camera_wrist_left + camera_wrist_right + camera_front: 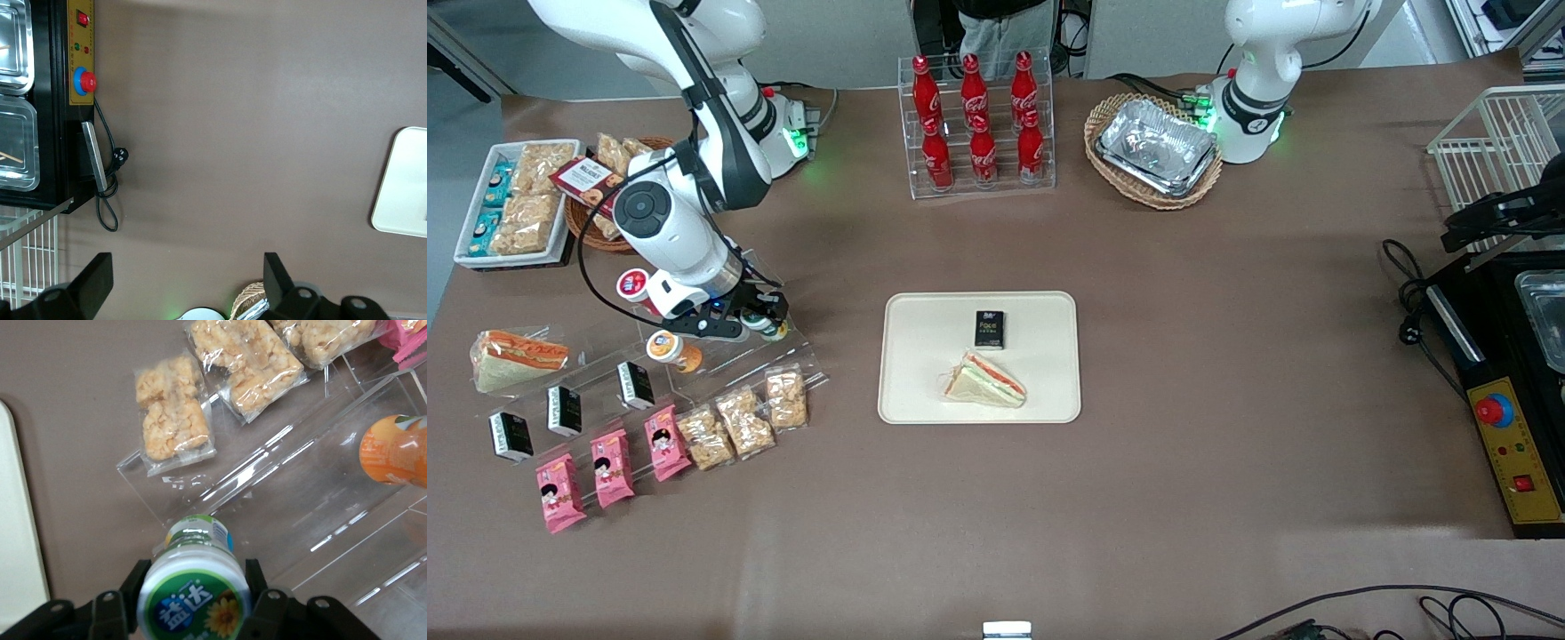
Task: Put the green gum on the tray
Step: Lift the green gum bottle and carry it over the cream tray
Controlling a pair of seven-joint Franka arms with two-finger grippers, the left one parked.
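The green gum [193, 597], a small white bottle with a green lid, stands between my right gripper's fingers [137, 580], which are still closing around its cap. In the front view the gripper [763, 322] is low over the clear acrylic stand [783, 356] with the gum [774, 332] in it, toward the working arm's end of the table. The cream-white tray [925, 391] lies at the table's middle, apart from the gripper; its edge shows in the right wrist view [17, 520] and in the left wrist view [400, 193].
A sandwich [985, 380] and a black box [989, 328] lie on the tray. An orange-lidded container [665, 345] and a red-lidded one [633, 284] sit on the stand beside the gripper. Snack packs [747, 418] lie nearer the camera. A cola rack [978, 124] stands farther back.
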